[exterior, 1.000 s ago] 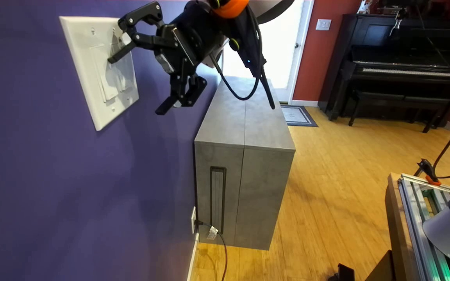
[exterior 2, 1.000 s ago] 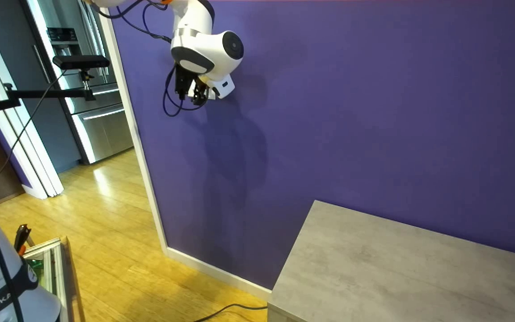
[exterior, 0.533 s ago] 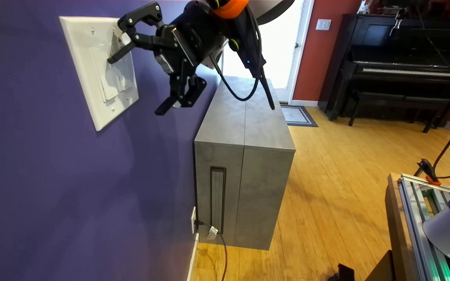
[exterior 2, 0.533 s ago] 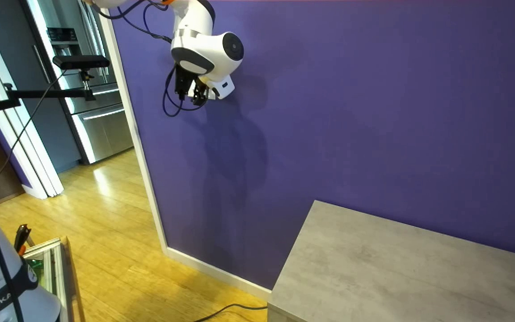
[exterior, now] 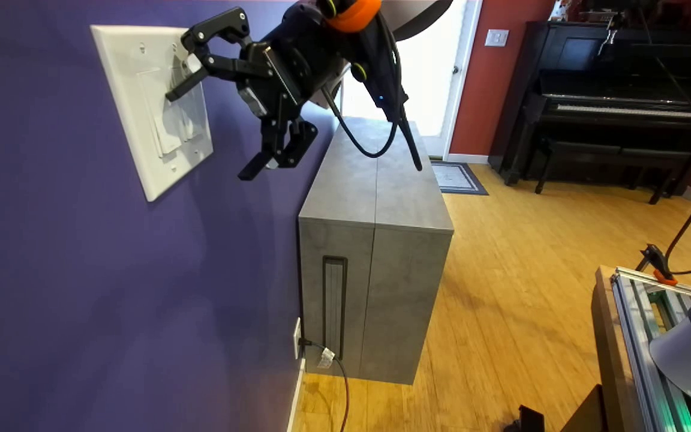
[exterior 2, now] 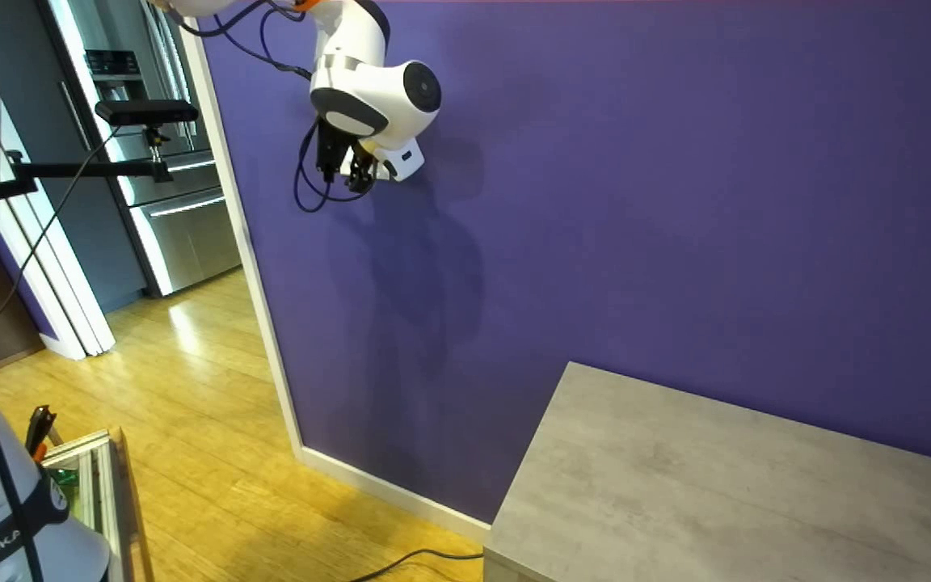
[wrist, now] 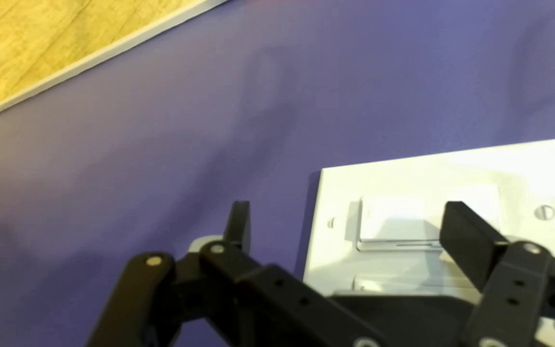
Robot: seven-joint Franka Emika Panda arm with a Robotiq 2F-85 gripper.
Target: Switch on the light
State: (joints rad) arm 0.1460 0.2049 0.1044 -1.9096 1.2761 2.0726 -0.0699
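Observation:
The light's switch is a cream-white wall plate (exterior: 123, 78) with two tall rockers, on the purple wall in an exterior view. It also fills the right of the wrist view (wrist: 340, 185). My gripper (exterior: 208, 135) is open, with nothing between its fingers. It also shows in the wrist view (wrist: 346, 207). Its upper finger is at the upper part of the rockers (exterior: 168, 135); I cannot tell whether it touches. The lower finger hangs beside the plate, in front of the wall. In the wrist view the gripper hides part of the rockers. No lamp is in view.
A grey cabinet (exterior: 375, 180) stands against the wall below the gripper, and its top also shows in an exterior view (exterior 2: 716, 477). A wall outlet (exterior: 297, 339) with a plugged-in cable is low beside it. A black piano (exterior: 621, 102) stands far back.
My gripper and wrist have moved down very slightly. The fingers stay open. The switch plate looks the same.

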